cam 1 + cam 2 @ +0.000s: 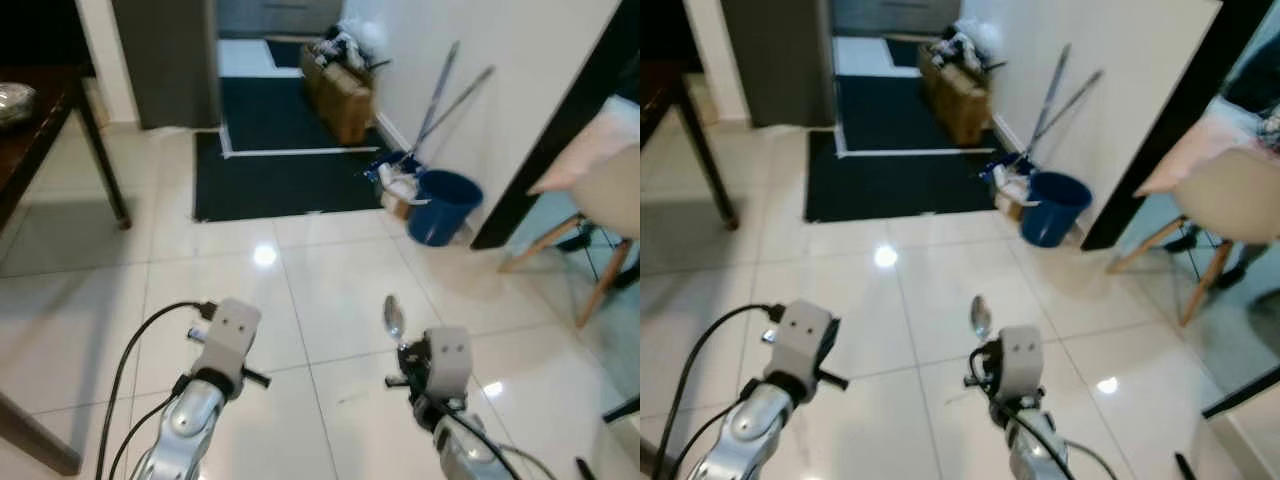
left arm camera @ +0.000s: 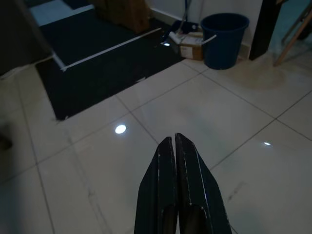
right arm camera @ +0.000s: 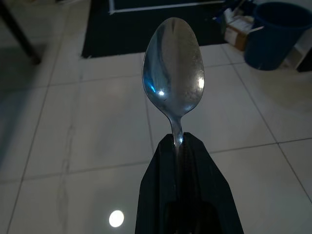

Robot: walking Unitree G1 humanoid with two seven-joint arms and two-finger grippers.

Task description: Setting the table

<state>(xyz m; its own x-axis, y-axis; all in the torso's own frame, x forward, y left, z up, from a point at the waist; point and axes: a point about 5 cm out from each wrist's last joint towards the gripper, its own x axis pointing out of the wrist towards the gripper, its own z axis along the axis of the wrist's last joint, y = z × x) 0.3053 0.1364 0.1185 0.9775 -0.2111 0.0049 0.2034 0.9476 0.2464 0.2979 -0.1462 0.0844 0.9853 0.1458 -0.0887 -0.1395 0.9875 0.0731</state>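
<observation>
Our right gripper (image 3: 178,141) pinches a spoon (image 3: 174,73) by its handle, bowl forward; the dark table (image 1: 35,120) lies far left, nearer our empty, closed left gripper (image 2: 175,146).

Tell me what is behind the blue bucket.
Behind the blue bucket, two long handles lean on the white wall, with a small cardboard box beside it. The bucket hides its own inside.

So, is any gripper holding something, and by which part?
The right gripper holds a spoon by its handle, bowl pointing out. The left gripper is shut on nothing.
</observation>
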